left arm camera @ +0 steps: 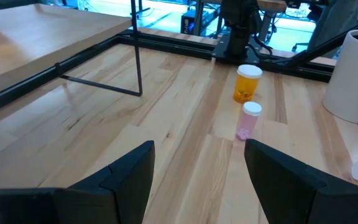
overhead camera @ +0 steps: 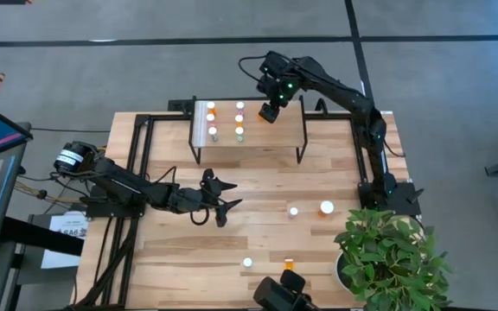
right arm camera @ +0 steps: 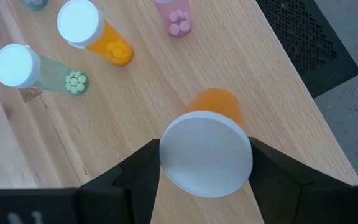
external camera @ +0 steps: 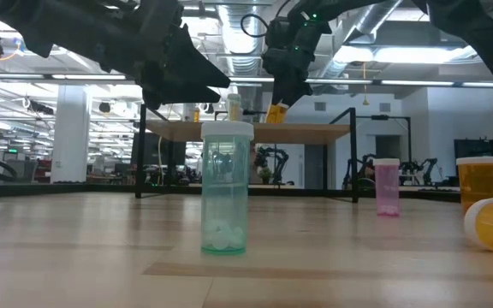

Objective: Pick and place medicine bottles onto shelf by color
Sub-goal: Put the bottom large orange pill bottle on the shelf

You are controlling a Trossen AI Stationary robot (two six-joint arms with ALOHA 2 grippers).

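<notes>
Right gripper [right arm camera: 205, 163] pinches an orange bottle [right arm camera: 209, 146] over the shelf [overhead camera: 279, 138], seemingly aloft; left gripper [overhead camera: 225, 198] spread

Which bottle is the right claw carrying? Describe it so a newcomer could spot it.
Find the shelf at the table's far edge. Above its bare half hangs the right claw, shut on an orange bottle with a wide white cap. The other shelf bottles stand in rows nearer the white strip; this one alone is gripped.

Two dark jointed arms (black cables looped), right wrist lit green.
</notes>
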